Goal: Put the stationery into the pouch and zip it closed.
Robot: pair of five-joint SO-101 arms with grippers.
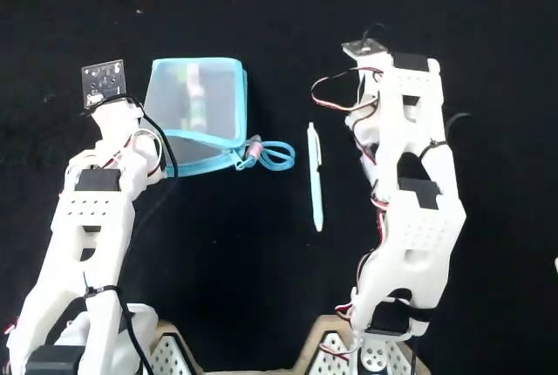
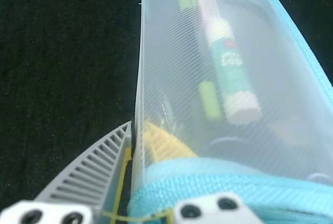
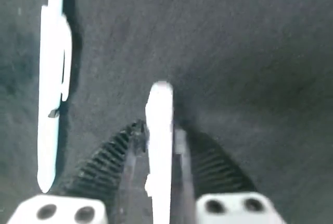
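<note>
- The left gripper (image 2: 136,130) pinches the edge of the pouch (image 1: 196,113), one finger outside its wall.
- The pouch lies on the black table (image 1: 261,288) with a glue stick (image 2: 229,73) inside.
- The right gripper (image 3: 158,127) has its fingers clamped on a white stick (image 3: 158,104).
- A pen (image 1: 315,179) lies flat between the pouch and the right arm.

We can't name the blurred white stick (image 3: 158,104) in the right gripper (image 3: 158,129), cut off at the edge; pouch (image 2: 161,67) also runs past the edges, contents hazy.
</note>
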